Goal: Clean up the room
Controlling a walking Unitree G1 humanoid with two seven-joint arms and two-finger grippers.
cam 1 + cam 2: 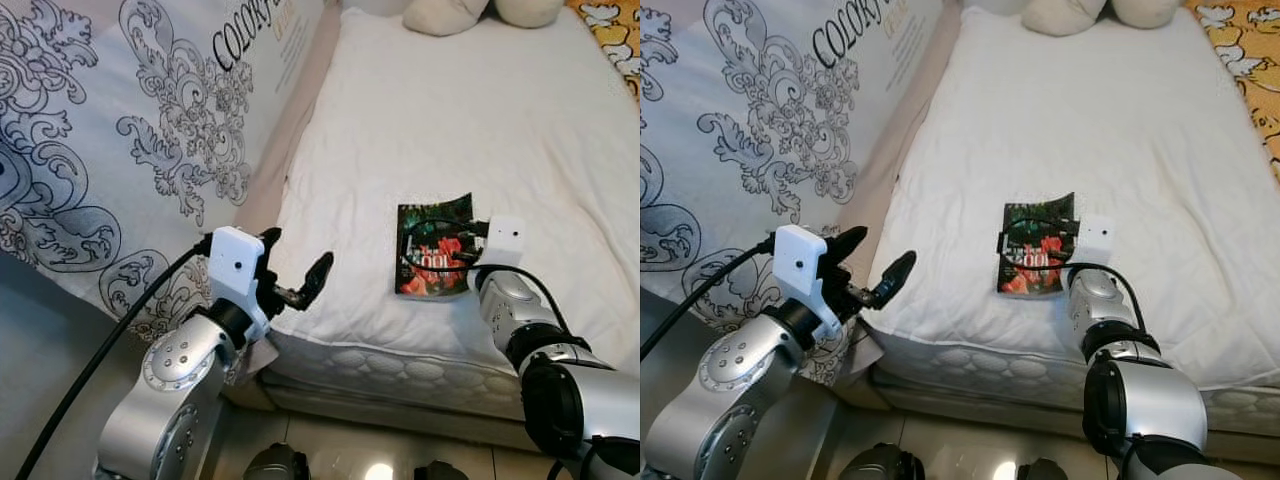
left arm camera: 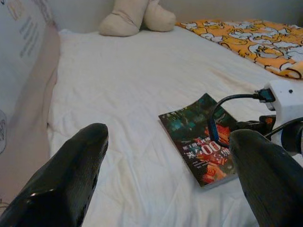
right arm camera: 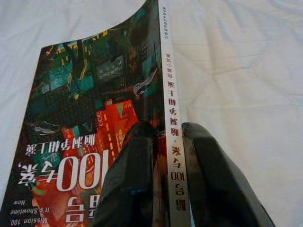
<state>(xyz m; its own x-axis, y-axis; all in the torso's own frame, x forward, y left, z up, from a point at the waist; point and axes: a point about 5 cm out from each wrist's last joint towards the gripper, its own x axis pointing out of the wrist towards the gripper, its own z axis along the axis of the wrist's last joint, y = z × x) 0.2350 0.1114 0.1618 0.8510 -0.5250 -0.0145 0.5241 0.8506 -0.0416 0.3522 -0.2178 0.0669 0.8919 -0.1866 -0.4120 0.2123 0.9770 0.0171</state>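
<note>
Left hand (image 1: 300,278): raised off the near left corner of the bed, black fingers (image 2: 66,179) spread wide, nothing between them; book lies ahead of it and off to its right, well apart.
Right hand (image 3: 163,156): low over the bed, fingers (image 3: 128,179) narrow, pinching the book at its spine edge, one finger on the cover, one on the outer side of the spine.
Book (image 1: 432,246): thin paperback, spine edge lifted, on the white sheet near the bed's front edge, under the right hand; dark cover with green and red-orange artwork.
Book text: big white "100" on the cover, smaller "Mission 100" and "It's Showtime Now" legible in the right wrist view; other characters on cover and white spine, not readable to me.
Bed (image 1: 440,120): white quilted mattress, sheet wrinkled around the book.
Plush toy's legs: beige, at the far end of the bed, beyond both hands.
Patterned cloth (image 2: 246,40): orange-yellow with white figures, far right side of the bed, past the right hand.
Panel (image 1: 120,130): pale, with grey scroll ornament, leaning along the bed's left side next to the left hand; printed "COLOR..." in black, cut off, small gold text below too small to read.
Floor (image 1: 340,450): glossy tile below the bed edge.
</note>
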